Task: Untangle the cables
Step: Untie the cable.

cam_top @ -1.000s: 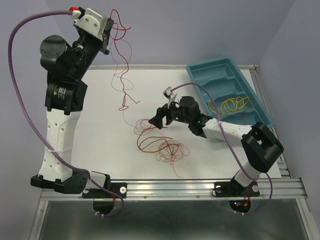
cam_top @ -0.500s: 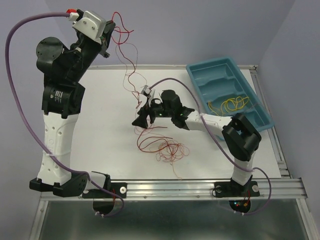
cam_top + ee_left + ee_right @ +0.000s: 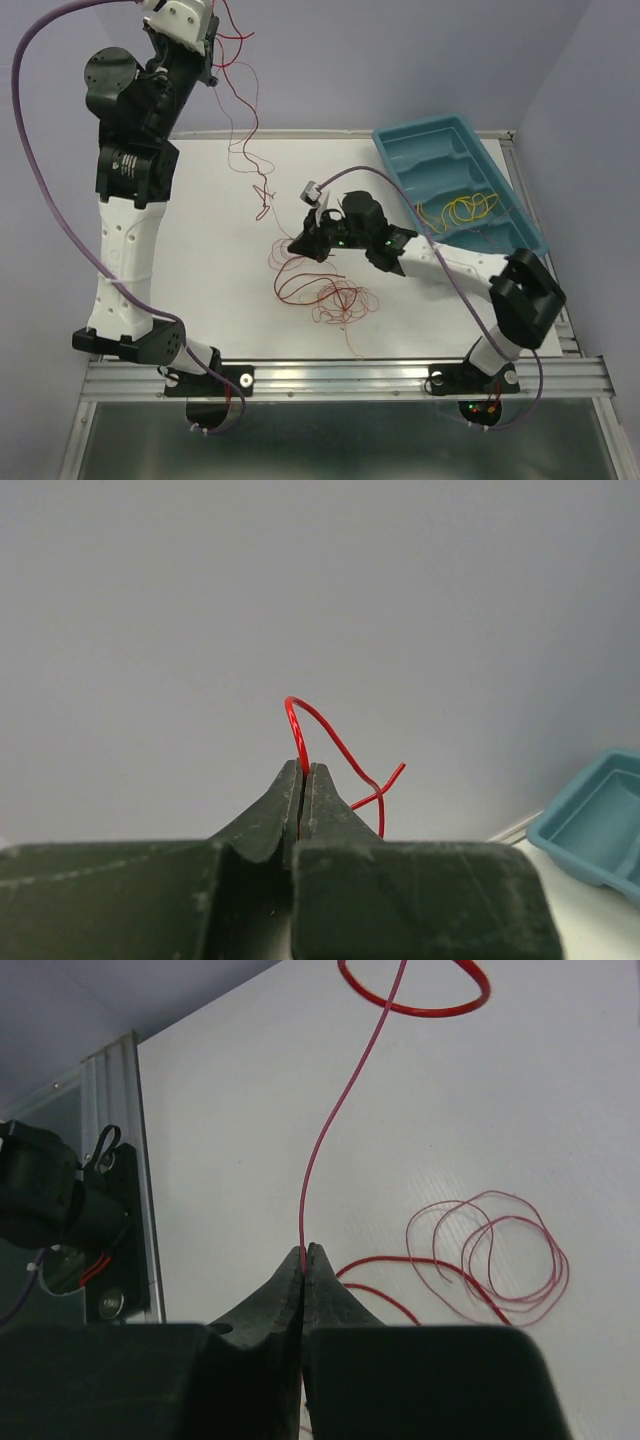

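A thin red cable [image 3: 262, 195] hangs from my left gripper [image 3: 213, 40], raised high at the back left, down to the white table. In the left wrist view the left gripper [image 3: 303, 770] is shut on a curved end of the red cable [image 3: 330, 735]. My right gripper [image 3: 300, 245] is well above the table's middle, over a loose tangle of red cables [image 3: 330, 295]. The right wrist view shows that gripper [image 3: 307, 1252] shut on one red strand [image 3: 320, 1150] that runs up and away. Red loops [image 3: 500, 1250] lie flat beside it.
A teal tray [image 3: 430, 150] stands at the back right with yellow cables [image 3: 468, 208] in it; its corner [image 3: 600, 820] shows in the left wrist view. The metal rail [image 3: 350, 375] runs along the near edge. Thick purple cables trail along both arms.
My right gripper, open before, has shut on a red strand above the tangle. The left arm has lifted its red cable a little higher.
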`<act>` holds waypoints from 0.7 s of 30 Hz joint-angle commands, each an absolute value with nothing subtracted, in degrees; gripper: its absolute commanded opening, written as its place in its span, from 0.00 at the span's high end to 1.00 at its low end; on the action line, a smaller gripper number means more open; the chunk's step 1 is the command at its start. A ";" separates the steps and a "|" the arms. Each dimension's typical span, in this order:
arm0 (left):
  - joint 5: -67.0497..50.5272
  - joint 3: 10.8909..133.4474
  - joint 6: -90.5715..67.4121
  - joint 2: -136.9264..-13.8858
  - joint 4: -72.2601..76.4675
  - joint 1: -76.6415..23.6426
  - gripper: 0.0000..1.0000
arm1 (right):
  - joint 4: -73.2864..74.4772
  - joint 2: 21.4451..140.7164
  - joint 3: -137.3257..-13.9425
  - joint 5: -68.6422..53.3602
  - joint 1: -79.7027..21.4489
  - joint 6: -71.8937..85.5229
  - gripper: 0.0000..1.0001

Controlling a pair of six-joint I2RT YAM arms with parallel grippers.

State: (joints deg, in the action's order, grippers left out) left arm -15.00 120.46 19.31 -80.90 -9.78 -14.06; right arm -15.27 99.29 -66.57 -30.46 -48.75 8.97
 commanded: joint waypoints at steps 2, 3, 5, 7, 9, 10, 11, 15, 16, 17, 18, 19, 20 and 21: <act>-7.57 123.83 20.48 -89.18 -6.42 -9.78 1.00 | -17.32 77.23 -55.23 -18.33 -48.69 10.80 0.99; -7.30 124.27 20.57 -90.51 -6.42 -8.71 1.00 | -17.23 73.34 -53.02 -15.67 -48.78 10.81 0.99; -7.65 126.90 19.96 -93.50 -7.29 -5.99 1.00 | -16.44 66.57 -49.41 -5.79 -48.78 12.30 0.99; -7.73 129.97 18.46 -97.72 -8.87 -1.86 1.00 | -13.56 56.02 -45.10 3.38 -48.78 14.32 0.99; -7.39 130.34 17.76 -99.49 -9.14 -0.44 1.00 | -11.79 48.99 -42.46 14.78 -48.69 15.37 1.00; -7.38 129.99 17.41 -100.19 -8.71 2.17 1.00 | -11.08 42.34 -39.93 18.07 -48.69 16.51 0.99; -7.56 128.34 17.40 -99.76 -7.57 2.72 1.00 | -10.38 39.23 -38.77 22.11 -48.78 16.78 0.99; -6.77 121.21 18.02 -96.69 -3.79 3.16 1.00 | -7.30 27.88 -35.69 29.52 -48.69 18.90 1.00; -6.25 120.16 17.84 -96.42 -3.43 3.25 1.00 | -6.69 25.08 -34.99 31.62 -48.78 19.16 0.99; -6.24 119.89 17.84 -96.24 -3.43 3.16 1.00 | -6.51 24.27 -34.98 31.64 -48.78 19.16 0.99; -6.33 119.71 17.93 -95.89 -3.51 3.16 1.00 | -6.16 24.00 -35.24 31.38 -48.69 18.12 1.00; -6.42 119.36 17.84 -95.80 -3.52 3.16 1.00 | -5.11 24.43 -36.20 31.46 -48.69 18.19 0.99; -6.42 119.01 17.67 -95.54 -3.52 3.16 1.00 | -5.01 24.87 -36.65 31.20 -48.69 18.19 1.00; -6.59 118.74 17.75 -95.54 -3.52 3.25 1.00 | -5.01 25.31 -37.17 30.68 -48.78 18.19 0.99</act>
